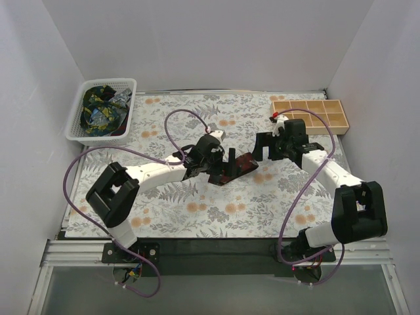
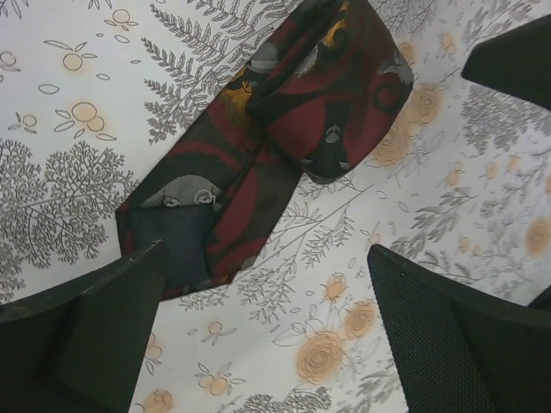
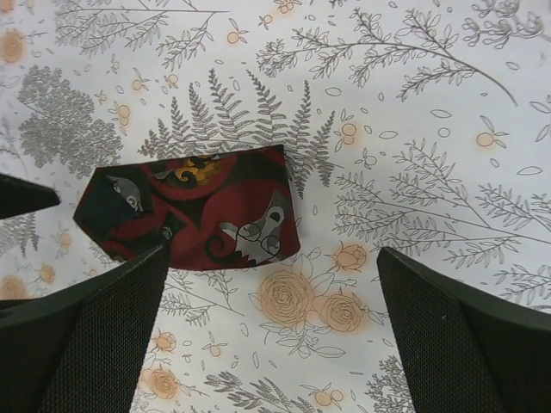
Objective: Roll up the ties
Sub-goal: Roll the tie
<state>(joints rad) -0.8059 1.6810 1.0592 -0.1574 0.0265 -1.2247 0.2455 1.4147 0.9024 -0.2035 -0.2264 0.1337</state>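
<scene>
A maroon tie with dark swirls and grey and yellow figures lies folded up on the floral cloth at the table's middle. In the left wrist view it shows a rolled end at the top and a flat pointed end near my left finger. In the right wrist view it is a short folded bundle. My left gripper is open, above the left part of the tie, holding nothing. My right gripper is open, just right of it, empty. More ties lie heaped in a white basket.
The white basket stands at the back left. A wooden tray with compartments stands at the back right. White walls close in the table on three sides. A floral cloth covers the table.
</scene>
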